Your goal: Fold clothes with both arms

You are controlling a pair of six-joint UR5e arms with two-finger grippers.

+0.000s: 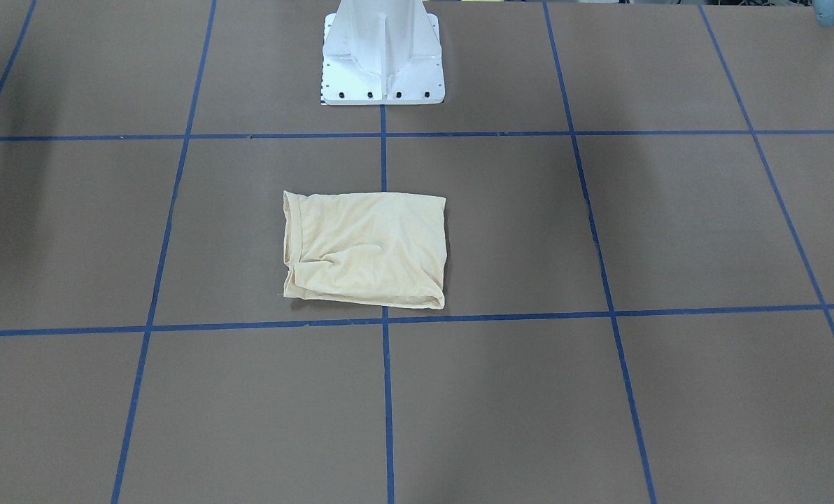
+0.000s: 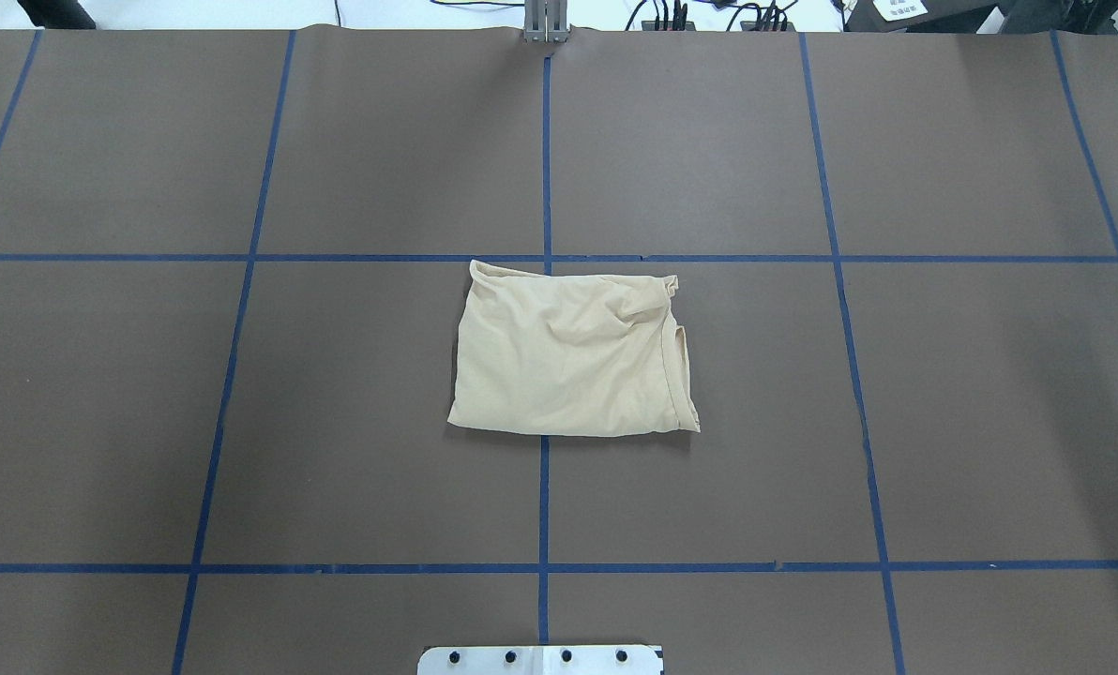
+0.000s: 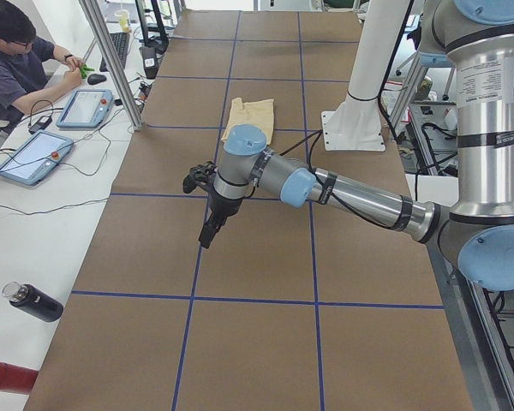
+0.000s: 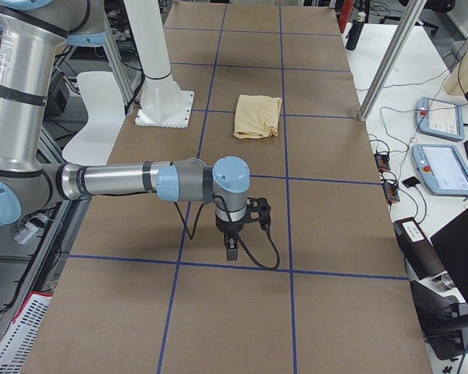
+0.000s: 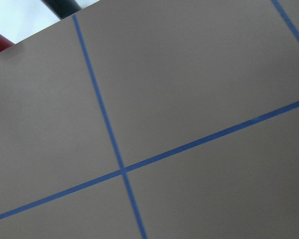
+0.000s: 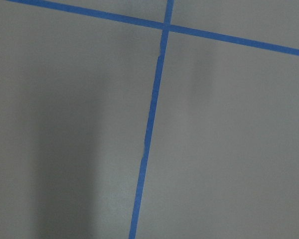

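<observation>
The tabletop (image 2: 240, 422) is covered in brown paper and divided into large rectangles by blue tape lines (image 2: 544, 497). A cream-yellow T-shirt (image 2: 568, 352) lies near its middle, folded into a rough, slightly wrinkled rectangle. It straddles the centre line, just short of a cross line. The white pedestal base (image 1: 383, 63) stands apart from it on the centre line.

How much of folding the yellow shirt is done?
Looks nearly or fully done: the pale cream-yellow thin-fabric shirt lies as a small, slightly rumpled rectangle on the brown table. Nothing is in hand: the black left gripper and black right gripper hang far from it. Left: maybe smoothing wrinkles.
</observation>
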